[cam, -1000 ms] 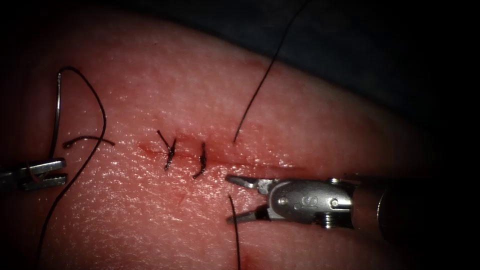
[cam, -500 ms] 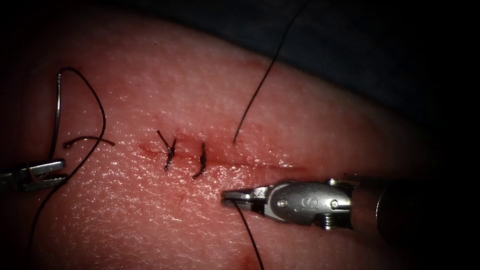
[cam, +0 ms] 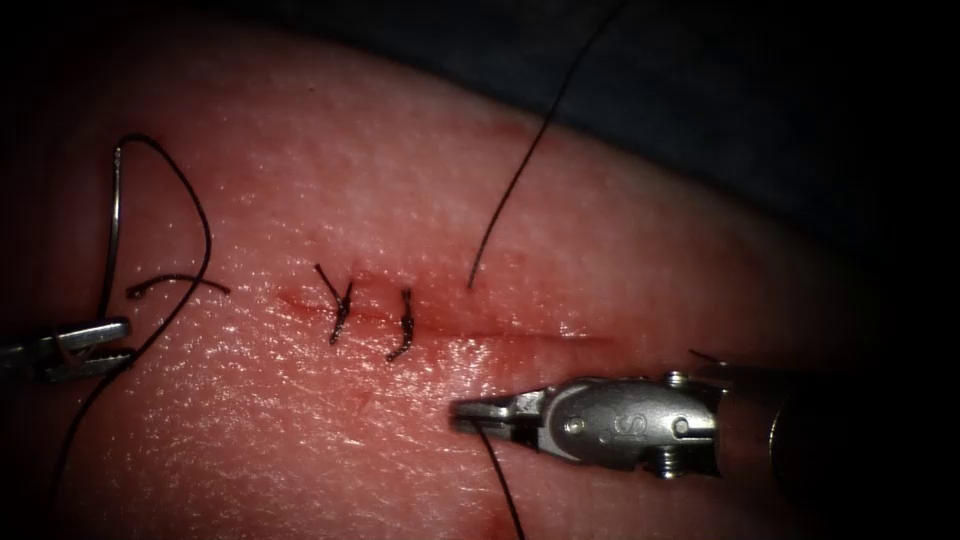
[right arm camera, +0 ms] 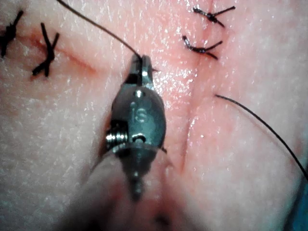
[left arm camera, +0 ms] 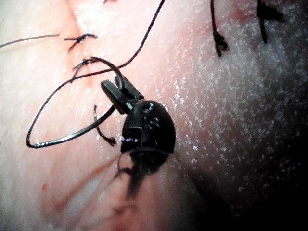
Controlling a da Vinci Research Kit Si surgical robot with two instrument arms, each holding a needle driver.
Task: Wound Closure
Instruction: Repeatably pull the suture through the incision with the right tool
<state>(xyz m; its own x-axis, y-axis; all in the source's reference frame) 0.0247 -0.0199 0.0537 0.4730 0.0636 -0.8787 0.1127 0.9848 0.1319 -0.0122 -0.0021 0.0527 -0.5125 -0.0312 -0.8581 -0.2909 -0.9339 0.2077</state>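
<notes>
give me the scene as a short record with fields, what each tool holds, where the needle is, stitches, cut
left end effector: shut on the needle near the middle of its curve
needle: left of the cut, out of the tissue, arcing up from the left tool
right end effector: shut on the thread, below the cut
thread: runs down from the right tool's tip; another strand enters the tissue above the cut
stitches: two tied across the cut, cut ends sticking up
cut: red line across the tissue, unstitched to the right of the stitches
</notes>
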